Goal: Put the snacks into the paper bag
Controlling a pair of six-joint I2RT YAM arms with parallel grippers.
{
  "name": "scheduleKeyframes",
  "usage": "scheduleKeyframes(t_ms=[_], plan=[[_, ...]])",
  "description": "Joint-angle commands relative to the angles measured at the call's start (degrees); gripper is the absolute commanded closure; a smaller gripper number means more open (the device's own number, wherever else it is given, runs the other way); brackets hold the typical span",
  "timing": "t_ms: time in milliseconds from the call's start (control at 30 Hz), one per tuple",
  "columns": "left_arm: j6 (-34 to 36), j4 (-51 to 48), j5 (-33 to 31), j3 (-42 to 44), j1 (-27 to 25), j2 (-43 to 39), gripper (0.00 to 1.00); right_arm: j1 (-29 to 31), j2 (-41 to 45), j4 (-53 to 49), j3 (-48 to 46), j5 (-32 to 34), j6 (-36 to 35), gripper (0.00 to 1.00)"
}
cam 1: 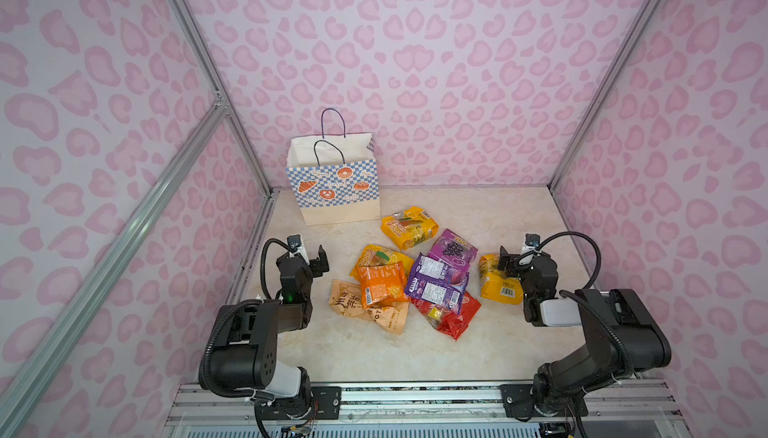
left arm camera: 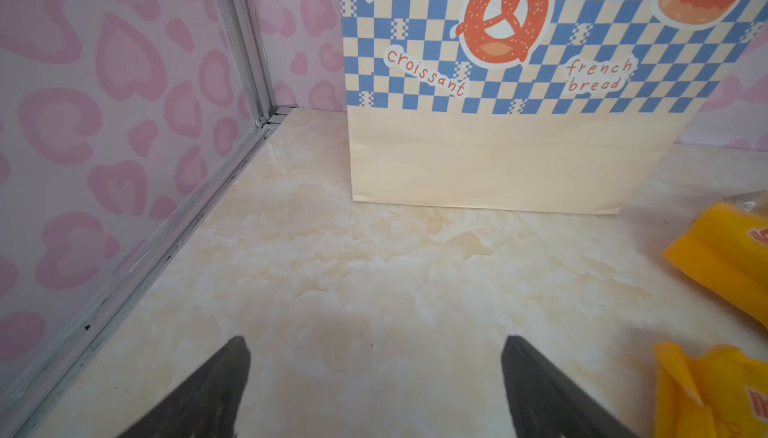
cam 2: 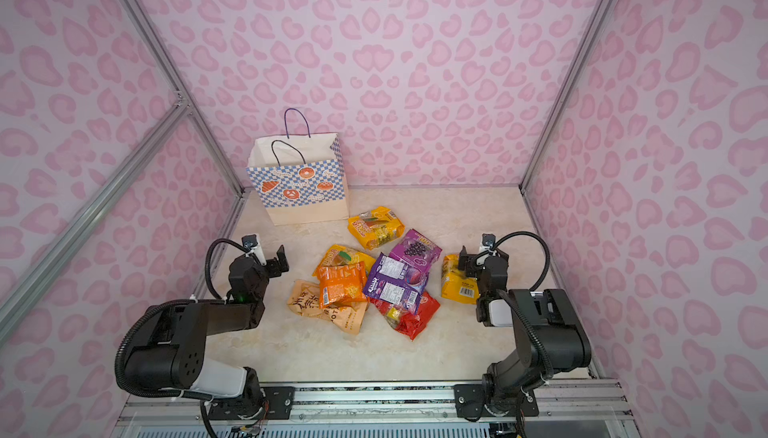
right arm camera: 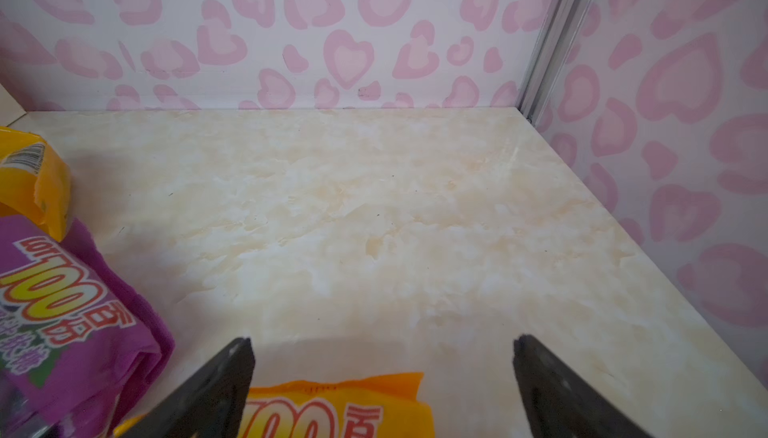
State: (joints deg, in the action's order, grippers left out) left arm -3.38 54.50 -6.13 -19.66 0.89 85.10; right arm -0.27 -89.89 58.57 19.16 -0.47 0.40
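The paper bag [cam 1: 334, 190] stands upright at the table's [cam 1: 478, 357] back left, ahead of the left gripper [left arm camera: 374, 346], whose jaws are spread and empty. The snacks [cam 1: 415, 278] lie heaped mid-table. The right gripper [right arm camera: 382, 342] is also spread wide and holds nothing, with a yellow packet [right arm camera: 332, 409] just beneath it.

The right gripper [cam 1: 515, 262] covers part of the yellow packet [cam 1: 496, 288] at three o'clock of the snacks [cam 1: 386, 286]; the left wrist view crops the paper bag [left arm camera: 498, 157].
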Motion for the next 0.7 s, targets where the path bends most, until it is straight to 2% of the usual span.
scheduleKeyframes(t_ms=[0,667], plan=[[0.65,0.78,1.55,0.15,-0.01,-0.50,0.03,0.10,-0.12,0.75,0.03,0.55,-0.23,0.00],[0.49,0.78,1.59,0.15,-0.01,-0.62,0.03,0.25,-0.20,0.76,0.04,0.56,-0.23,0.00]])
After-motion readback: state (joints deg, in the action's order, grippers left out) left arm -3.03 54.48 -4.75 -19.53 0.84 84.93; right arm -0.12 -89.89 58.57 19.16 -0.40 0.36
